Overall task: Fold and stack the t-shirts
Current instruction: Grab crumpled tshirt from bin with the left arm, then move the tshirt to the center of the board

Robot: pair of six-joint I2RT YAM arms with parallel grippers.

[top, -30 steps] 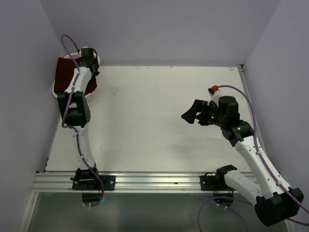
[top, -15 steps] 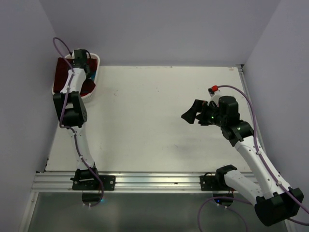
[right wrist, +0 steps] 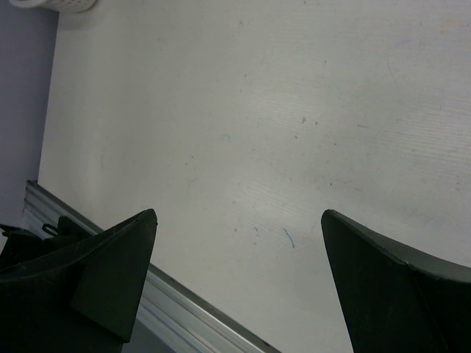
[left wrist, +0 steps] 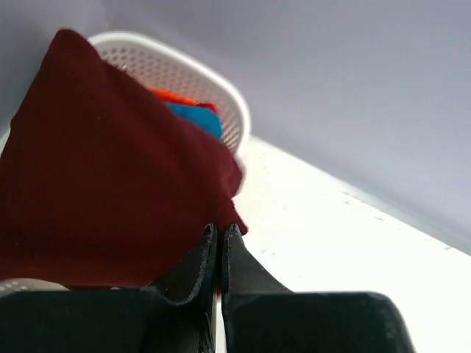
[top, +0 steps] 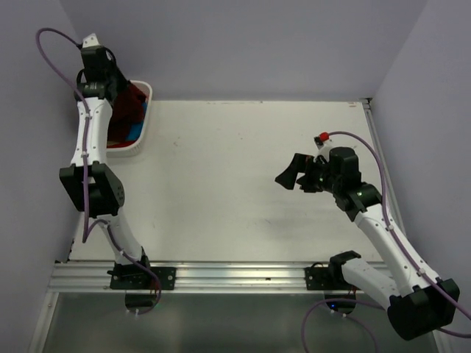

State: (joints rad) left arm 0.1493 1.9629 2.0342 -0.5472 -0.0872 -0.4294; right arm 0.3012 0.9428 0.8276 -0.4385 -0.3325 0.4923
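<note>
abutting lilac walls (top: 243,44), the white table (top: 221,176) shows scuffs.

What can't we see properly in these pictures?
1. Left wrist view: the dark maroon cloth t-shirt covers most of the turquoise-blue cloth t-shirt and the white slatted plastic basket.
2. Same view: an orange scrap shows too little to name.
3. Right wrist view: the top edge cuts off the basket.
4. Top view: the left arm hides part of the basket.

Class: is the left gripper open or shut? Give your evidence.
Shut. The jaws of the left gripper press together, pinching the maroon t-shirt.
</note>
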